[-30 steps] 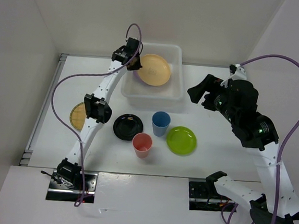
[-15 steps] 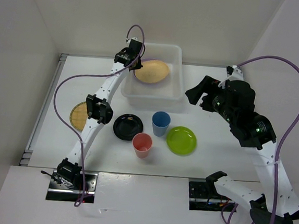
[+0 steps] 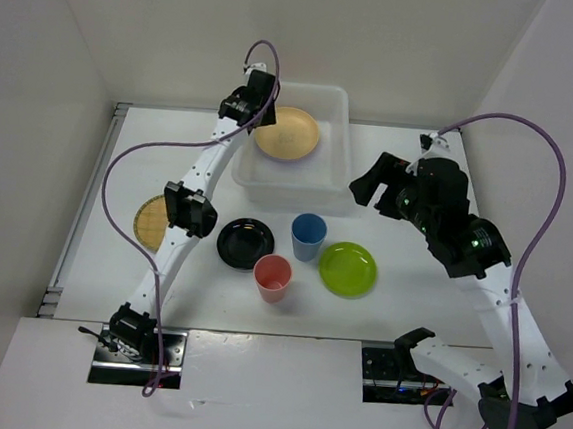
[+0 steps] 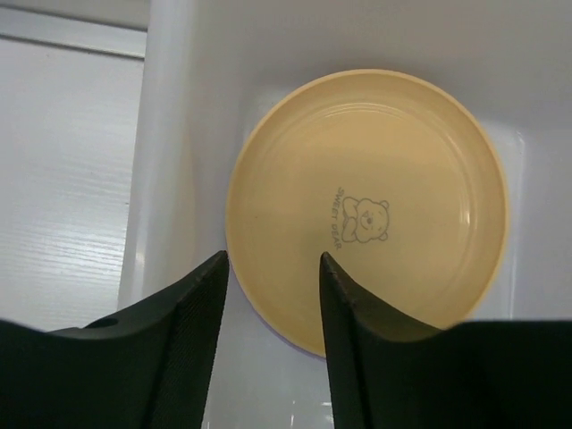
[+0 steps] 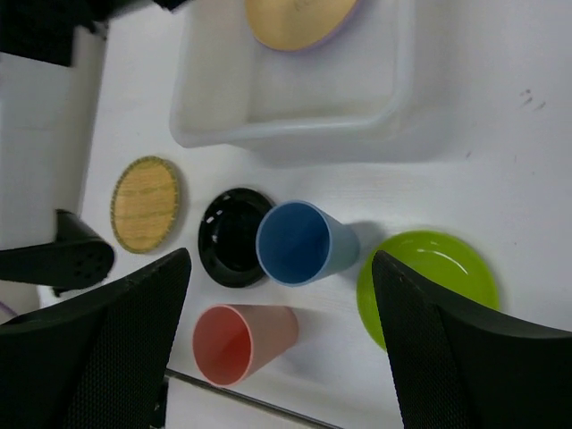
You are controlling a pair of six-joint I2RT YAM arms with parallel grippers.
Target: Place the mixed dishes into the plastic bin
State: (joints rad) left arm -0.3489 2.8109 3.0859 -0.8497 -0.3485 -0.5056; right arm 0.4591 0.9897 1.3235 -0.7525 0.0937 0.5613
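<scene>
Left jaws, part-open and empty, hang above the pale orange plate (image 4: 366, 210), which lies flat in the plastic bin (image 3: 291, 182), unheld. Right jaws, wide and empty, overlook the blue cup (image 5: 299, 243) on the bench (image 3: 390, 296), probably the next pick.

I see the plastic bin (image 3: 291, 183), white and translucent, at the upper middle of the top view. Inside it the pale orange plate (image 3: 287, 132) lies flat and face up, left of the bin's centre, a small bear printed in its middle; the lavender plate (image 4: 284, 338) shows only as a thin edge beneath it. Below the bin on the counter (image 3: 209, 298) lies the black plate (image 3: 245, 243), with the upright blue cup (image 3: 308, 235) just right of it. The upright pink cup (image 3: 272, 277) stands lower, between them. The lime green plate (image 3: 347, 268) lies further right and the woven tan plate (image 3: 148, 221) far left, partly hidden.
</scene>
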